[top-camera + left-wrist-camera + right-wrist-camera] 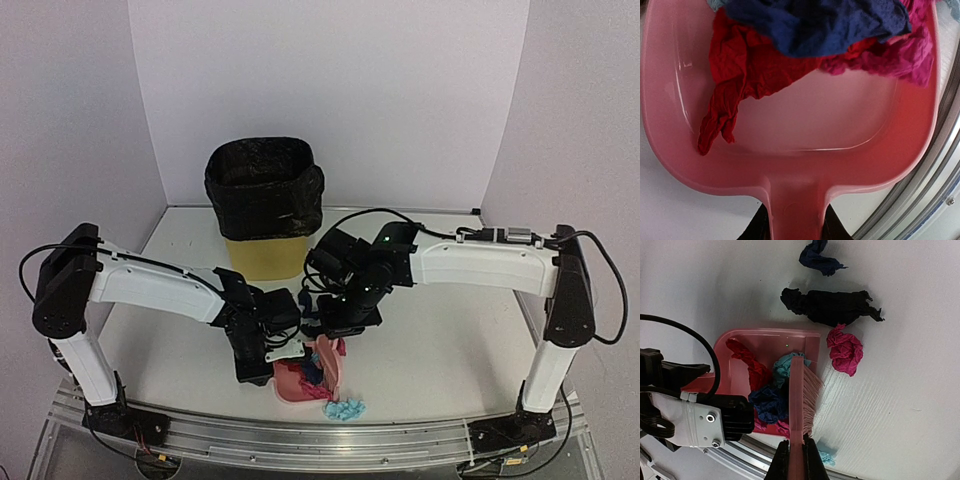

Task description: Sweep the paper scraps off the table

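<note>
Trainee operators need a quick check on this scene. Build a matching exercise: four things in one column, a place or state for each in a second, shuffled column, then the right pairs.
Things
1. red scrap
2. black scrap
3. pink brush
4. waste bin

Places or states
a. lined with a black bag
b. gripped in the right jaws
c. lying inside the dustpan
d. loose on the table, outside the pan

Pairs: 1-c, 2-d, 3-b, 4-a
</note>
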